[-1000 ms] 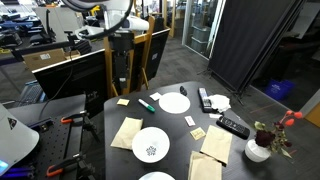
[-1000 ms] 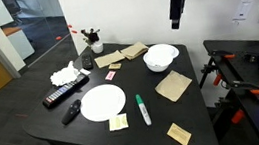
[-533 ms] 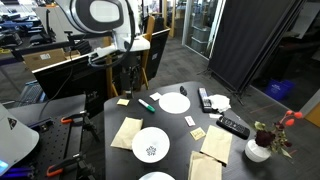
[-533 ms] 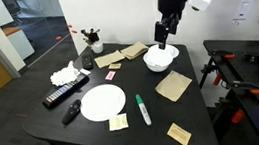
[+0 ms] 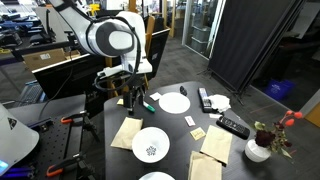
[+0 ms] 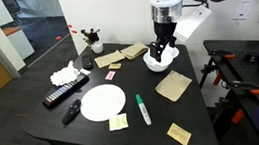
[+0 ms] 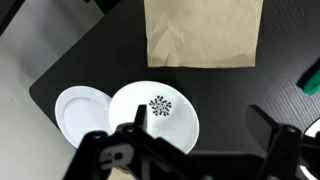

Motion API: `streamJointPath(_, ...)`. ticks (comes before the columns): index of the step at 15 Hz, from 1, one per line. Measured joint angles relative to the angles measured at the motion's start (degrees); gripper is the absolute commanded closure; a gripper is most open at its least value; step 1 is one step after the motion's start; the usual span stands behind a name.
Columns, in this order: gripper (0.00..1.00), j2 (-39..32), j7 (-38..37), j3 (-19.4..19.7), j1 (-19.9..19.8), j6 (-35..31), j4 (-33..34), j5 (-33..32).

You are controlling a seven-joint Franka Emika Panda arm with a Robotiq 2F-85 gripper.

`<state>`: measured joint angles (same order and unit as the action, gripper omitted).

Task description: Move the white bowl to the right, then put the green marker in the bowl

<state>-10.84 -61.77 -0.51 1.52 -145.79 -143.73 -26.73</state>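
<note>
The white bowl (image 7: 155, 112), with a dark mark at its centre, sits on the black table and shows in both exterior views (image 5: 151, 146) (image 6: 162, 56). The green marker (image 5: 146, 105) lies flat beside the plain white plate (image 5: 174, 102). The marker also shows in an exterior view (image 6: 142, 109) and at the right edge of the wrist view (image 7: 311, 79). My gripper (image 7: 200, 125) is open and empty, hanging low above the bowl. One fingertip (image 7: 137, 113) is over the bowl's middle. The gripper shows in both exterior views (image 5: 130, 99) (image 6: 164, 49).
Brown napkins (image 7: 205, 35) (image 6: 174, 85) lie near the bowl. A second small white dish (image 7: 80, 110) is next to it. Black remotes (image 6: 64, 91) (image 5: 232, 126), sticky notes, a crumpled tissue (image 6: 65, 74) and a flower vase (image 5: 258, 150) stand around the table.
The arm has come down from high above the table and swung in. The gripper now hangs low over the white bowl. Nothing on the table has moved.
</note>
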Motion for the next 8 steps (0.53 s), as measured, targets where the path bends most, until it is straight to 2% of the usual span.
streamJointPath(5,0.0,-5.99,-0.38,4.66,2.17,-2.35,3.94,-2.48)
streamJointPath(8,0.0,-8.96,0.11,5.95,2.59,-4.67,5.61,-2.49)
